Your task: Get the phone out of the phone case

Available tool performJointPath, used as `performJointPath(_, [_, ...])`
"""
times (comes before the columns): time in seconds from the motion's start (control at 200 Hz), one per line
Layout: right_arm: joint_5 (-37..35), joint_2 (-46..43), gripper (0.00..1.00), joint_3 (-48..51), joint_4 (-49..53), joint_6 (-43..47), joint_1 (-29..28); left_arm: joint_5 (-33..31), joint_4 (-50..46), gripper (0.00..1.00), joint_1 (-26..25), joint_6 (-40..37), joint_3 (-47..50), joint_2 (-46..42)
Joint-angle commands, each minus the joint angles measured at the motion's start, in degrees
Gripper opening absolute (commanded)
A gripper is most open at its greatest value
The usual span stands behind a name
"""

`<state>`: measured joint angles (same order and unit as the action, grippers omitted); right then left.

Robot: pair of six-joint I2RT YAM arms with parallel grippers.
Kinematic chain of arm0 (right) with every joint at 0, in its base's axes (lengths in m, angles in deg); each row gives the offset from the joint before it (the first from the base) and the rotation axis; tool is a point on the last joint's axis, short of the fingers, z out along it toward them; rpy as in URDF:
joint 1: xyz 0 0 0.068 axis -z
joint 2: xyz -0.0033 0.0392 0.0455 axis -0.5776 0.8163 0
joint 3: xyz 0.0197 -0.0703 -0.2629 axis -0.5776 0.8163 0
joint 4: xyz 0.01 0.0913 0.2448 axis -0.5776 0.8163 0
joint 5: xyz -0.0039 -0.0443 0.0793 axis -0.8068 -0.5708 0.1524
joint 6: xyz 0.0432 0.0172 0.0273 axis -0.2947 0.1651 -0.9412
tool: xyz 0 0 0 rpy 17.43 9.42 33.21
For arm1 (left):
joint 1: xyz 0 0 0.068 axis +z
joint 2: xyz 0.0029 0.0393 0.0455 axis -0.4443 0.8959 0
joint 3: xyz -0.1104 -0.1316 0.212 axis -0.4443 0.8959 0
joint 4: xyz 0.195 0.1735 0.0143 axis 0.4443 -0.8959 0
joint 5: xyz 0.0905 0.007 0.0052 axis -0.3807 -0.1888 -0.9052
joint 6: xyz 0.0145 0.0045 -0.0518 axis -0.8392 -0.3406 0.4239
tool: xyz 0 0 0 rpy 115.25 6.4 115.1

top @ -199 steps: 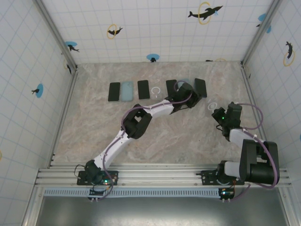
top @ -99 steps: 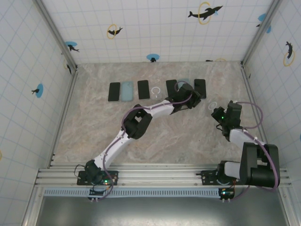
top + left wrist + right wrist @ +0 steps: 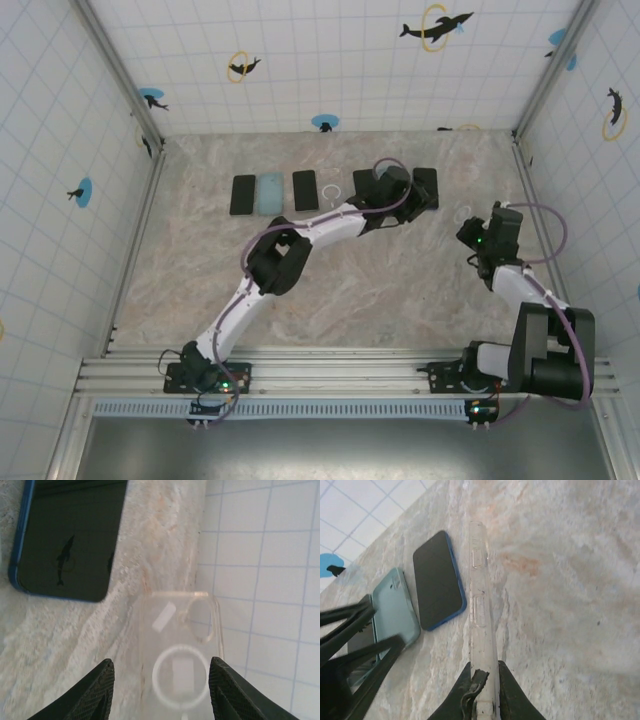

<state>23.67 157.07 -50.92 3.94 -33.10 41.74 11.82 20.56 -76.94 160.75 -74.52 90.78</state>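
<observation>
The clear phone case [image 3: 479, 590] stands on its long edge on the table, my right gripper [image 3: 484, 665] shut on its near end. In the top view the right gripper [image 3: 478, 232] holds the case [image 3: 465, 213] at the right of the table. A blue-edged phone [image 3: 437, 580] lies flat, screen up, just left of the case and apart from it. My left gripper [image 3: 161, 661] is open with nothing between its fingers. Ahead of it stands the clear case [image 3: 182, 650] with its white ring, and the phone [image 3: 70, 535] lies up left. From above, the left gripper [image 3: 405, 200] sits beside the phone [image 3: 426, 187].
A pale teal case [image 3: 395, 610] lies left of the phone, under the left gripper's fingers [image 3: 365, 650]. Further left along the back row lie a dark phone [image 3: 242, 194], a light blue case [image 3: 269, 193], another phone [image 3: 305, 190] and a clear ringed case [image 3: 332, 188]. Tiled walls enclose the table.
My left gripper has opened and drawn back up and to the left, away from the clear case. The right gripper has shifted slightly right with the case in its grip.
</observation>
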Motion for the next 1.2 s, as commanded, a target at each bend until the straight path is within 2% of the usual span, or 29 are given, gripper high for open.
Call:
performJointPath(0.0, [1.75,2.85,0.08,-2.77,-3.73,2.06,1.65,0.99,-1.58,0.53,0.85,-7.73,5.16,-8.8])
performJointPath(0.205, [7.81,11.6,0.08,-7.09,-10.22,-0.78,3.55,0.55,-1.01,0.57,3.86,-15.14,18.4,-21.92])
performJointPath(0.566, [10.11,25.7,0.09,-13.68,-18.6,-6.24,4.15,1.74,3.02,0.64,8.96,-19.19,36.47,-35.82])
performJointPath(0.906, [10.97,35.82,0.12,-19.41,-22.04,-12.58,4.25,2.53,2.77,0.69,12.23,-21.49,44.29,-44.39])
performJointPath(1.196, [12.43,39.21,0.23,-22.29,-20.79,-13.49,3.8,1.71,1.78,0.7,14.7,-22.62,48.82,-50.34])
